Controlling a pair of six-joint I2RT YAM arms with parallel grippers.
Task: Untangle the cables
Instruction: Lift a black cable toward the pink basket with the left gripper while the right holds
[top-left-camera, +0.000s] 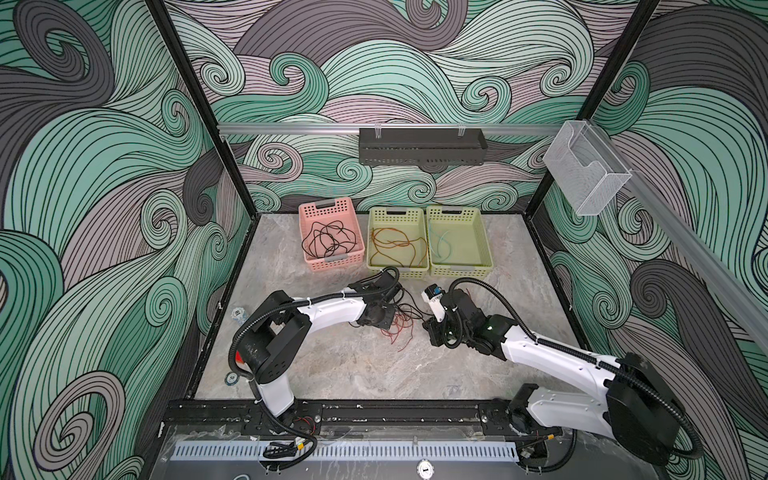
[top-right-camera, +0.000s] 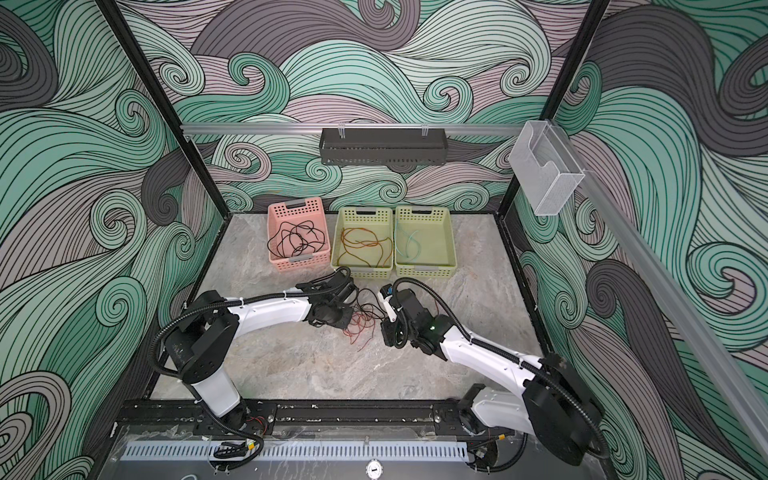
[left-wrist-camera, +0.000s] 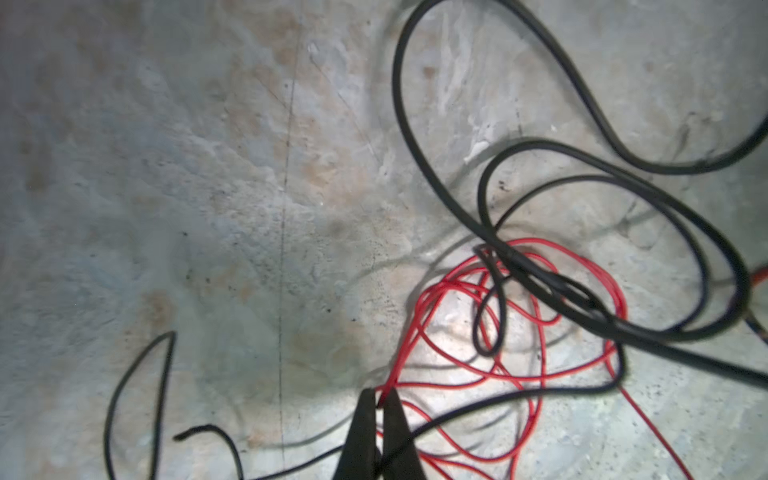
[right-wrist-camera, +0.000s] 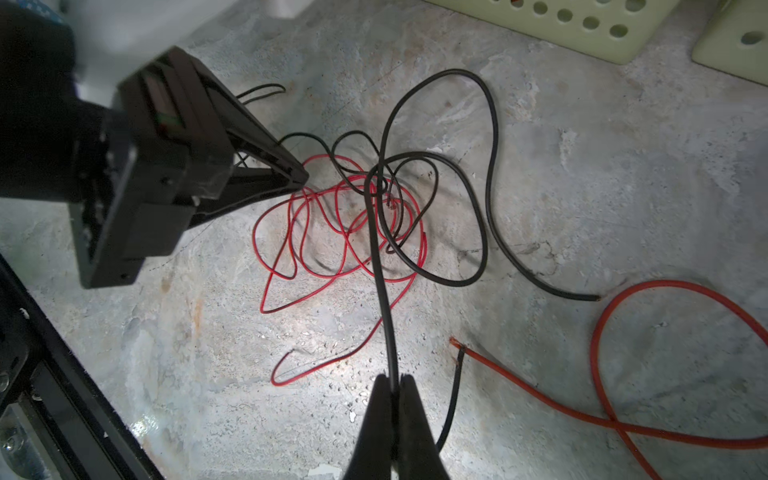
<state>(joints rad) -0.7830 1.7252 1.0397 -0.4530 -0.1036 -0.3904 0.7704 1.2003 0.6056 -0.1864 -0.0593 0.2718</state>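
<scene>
A tangle of cables lies on the table between my two grippers: a thin red cable (top-left-camera: 401, 330) (left-wrist-camera: 419, 311) looped with black cable (top-left-camera: 409, 309) (right-wrist-camera: 382, 291). My left gripper (left-wrist-camera: 379, 397) (top-left-camera: 388, 328) is shut on a strand of black cable at the tangle's edge. It also shows in the right wrist view, where the left gripper (right-wrist-camera: 301, 178) touches the red loops. My right gripper (right-wrist-camera: 394, 380) (top-left-camera: 426, 322) is shut on a black cable that runs taut from the knot. A thicker red cable (right-wrist-camera: 593, 340) lies loose beside it.
Three baskets stand at the back. The pink basket (top-left-camera: 330, 205) holds black cables (top-left-camera: 328, 241), a green basket (top-left-camera: 397, 212) holds orange-brown cables (top-left-camera: 395, 245), and another green basket (top-left-camera: 457, 210) holds a teal piece (top-left-camera: 442, 245). A black rail (top-left-camera: 374, 409) borders the front.
</scene>
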